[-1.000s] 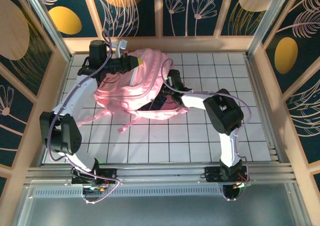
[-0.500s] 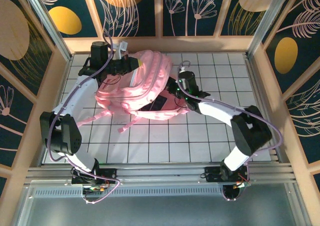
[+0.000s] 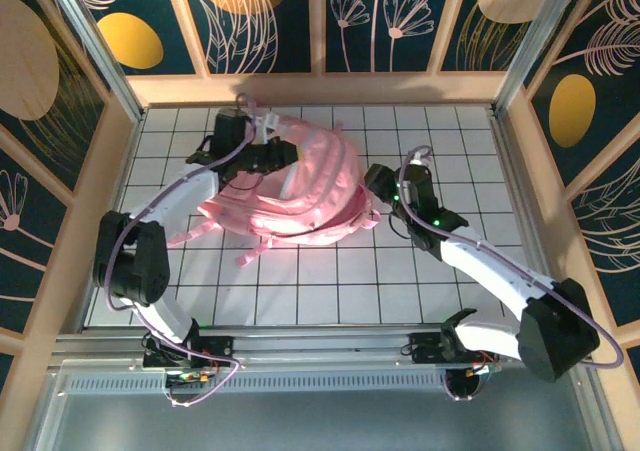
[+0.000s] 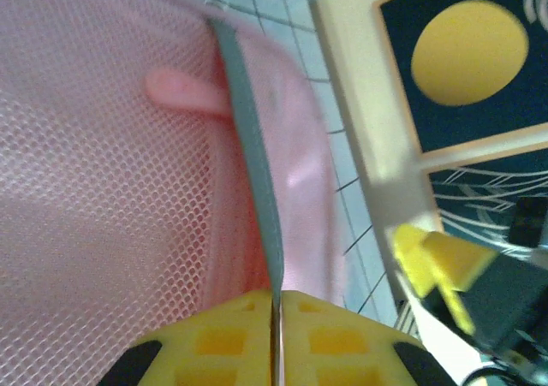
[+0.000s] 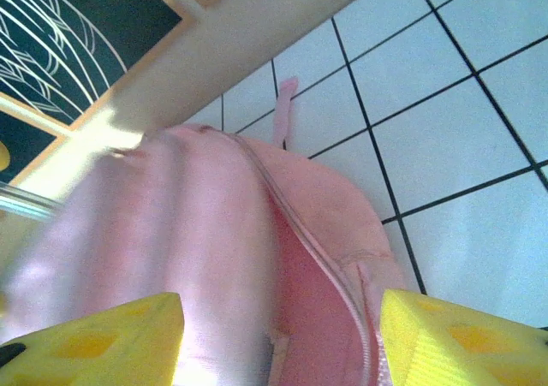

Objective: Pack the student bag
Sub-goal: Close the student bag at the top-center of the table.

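The student bag, a soft, rounded pink heap with ribbed seams and loose straps trailing to the lower left, lies on the white tiled desk in the upper middle of the top view. The left wrist view adds its fine pink mesh, edged by a smooth grey trim that the left hand pinches tight. In the right wrist view the right hand is spread wide around a zipped pink seam, though blur leaves contact uncertain.
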Controlling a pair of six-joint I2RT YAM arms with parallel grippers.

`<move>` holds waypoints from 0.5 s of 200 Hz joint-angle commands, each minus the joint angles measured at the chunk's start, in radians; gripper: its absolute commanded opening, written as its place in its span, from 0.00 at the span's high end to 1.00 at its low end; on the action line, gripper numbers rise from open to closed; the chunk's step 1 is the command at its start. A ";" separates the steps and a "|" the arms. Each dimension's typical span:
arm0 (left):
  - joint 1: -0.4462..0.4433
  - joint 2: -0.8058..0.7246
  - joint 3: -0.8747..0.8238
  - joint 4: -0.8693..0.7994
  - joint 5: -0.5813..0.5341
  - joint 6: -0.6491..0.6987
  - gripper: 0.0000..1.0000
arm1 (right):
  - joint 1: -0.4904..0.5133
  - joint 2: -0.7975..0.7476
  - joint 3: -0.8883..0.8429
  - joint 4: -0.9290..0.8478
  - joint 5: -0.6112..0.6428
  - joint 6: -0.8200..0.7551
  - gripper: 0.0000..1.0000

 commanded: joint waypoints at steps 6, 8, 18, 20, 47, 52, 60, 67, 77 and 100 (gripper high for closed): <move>-0.039 0.053 0.007 0.035 -0.087 0.003 0.88 | 0.002 -0.063 -0.037 -0.004 0.006 -0.060 0.37; -0.039 0.054 0.002 0.046 -0.085 -0.004 0.88 | 0.002 -0.064 -0.039 0.002 -0.002 -0.065 0.37; -0.039 0.069 -0.009 0.080 -0.078 -0.030 0.89 | 0.005 -0.073 -0.049 0.020 -0.051 -0.089 0.37; -0.040 0.074 -0.009 0.084 -0.078 -0.034 0.89 | 0.006 -0.075 -0.050 0.023 -0.057 -0.094 0.37; -0.051 0.128 0.021 0.136 -0.074 -0.086 0.96 | 0.058 -0.082 -0.060 0.047 -0.143 -0.169 0.41; -0.055 0.138 0.031 0.144 -0.076 -0.094 0.97 | 0.074 -0.083 -0.062 0.052 -0.155 -0.185 0.43; -0.060 0.154 0.048 0.161 -0.078 -0.111 0.99 | 0.100 -0.078 -0.064 0.053 -0.180 -0.204 0.44; -0.064 0.167 0.063 0.173 -0.080 -0.126 1.00 | 0.119 -0.070 -0.062 0.048 -0.197 -0.216 0.46; -0.070 0.192 0.088 0.194 -0.078 -0.152 1.00 | 0.148 -0.051 -0.058 0.036 -0.211 -0.227 0.50; -0.091 0.248 0.141 0.250 -0.069 -0.221 1.00 | 0.225 -0.004 -0.049 0.015 -0.210 -0.241 0.60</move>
